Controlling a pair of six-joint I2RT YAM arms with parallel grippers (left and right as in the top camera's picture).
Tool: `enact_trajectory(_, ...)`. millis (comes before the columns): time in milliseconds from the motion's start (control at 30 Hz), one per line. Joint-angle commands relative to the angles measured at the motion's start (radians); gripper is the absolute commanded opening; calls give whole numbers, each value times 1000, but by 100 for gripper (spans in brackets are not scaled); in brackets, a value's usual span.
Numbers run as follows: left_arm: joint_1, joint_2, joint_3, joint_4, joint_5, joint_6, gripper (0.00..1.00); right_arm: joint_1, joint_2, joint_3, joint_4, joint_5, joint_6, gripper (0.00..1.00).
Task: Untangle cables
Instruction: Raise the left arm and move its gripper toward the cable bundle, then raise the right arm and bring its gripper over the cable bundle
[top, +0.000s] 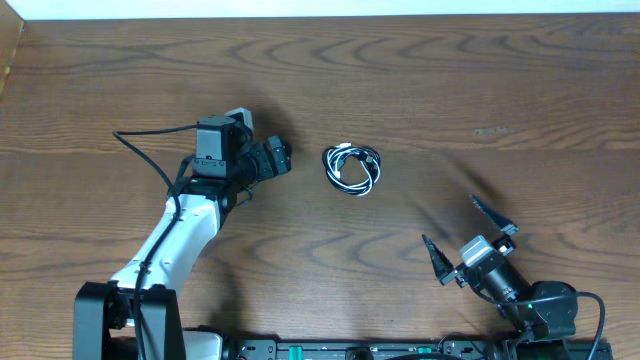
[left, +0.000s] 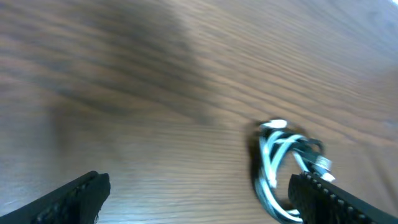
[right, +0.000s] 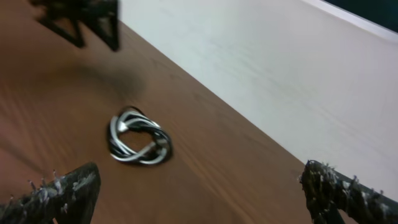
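The cables (top: 352, 168) lie as one small coiled bundle, a black and a white cord wound together, near the middle of the wooden table (top: 480, 90). My left gripper (top: 283, 158) stands open just left of the bundle, apart from it. In the left wrist view the coil (left: 280, 158) sits at the lower right, partly behind the right fingertip (left: 323, 196), and bare wood shows between the jaws of the left gripper (left: 199, 190). My right gripper (top: 448, 217) is open at the front right, well short of the bundle (right: 138, 146), with nothing inside it (right: 199, 180).
The table's far edge meets a white surface (right: 280, 74) behind the bundle. A thick black wire (top: 150, 145) loops out from the left arm. The left arm's gripper (right: 81, 15) shows at the top left of the right wrist view.
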Motion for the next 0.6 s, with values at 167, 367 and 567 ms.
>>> enact_trajectory(167, -1, -82, 19, -6, 122, -80, 66, -5, 23, 92, 24, 105, 330, 99)
enact_trajectory(367, -1, -185, 23, -44, 112, -85, 61, -5, 240, 321, -59, 124, 372, 99)
enact_trajectory(567, -1, -216, 76, -130, 93, -111, 60, -5, 623, 680, -208, 77, 374, 99)
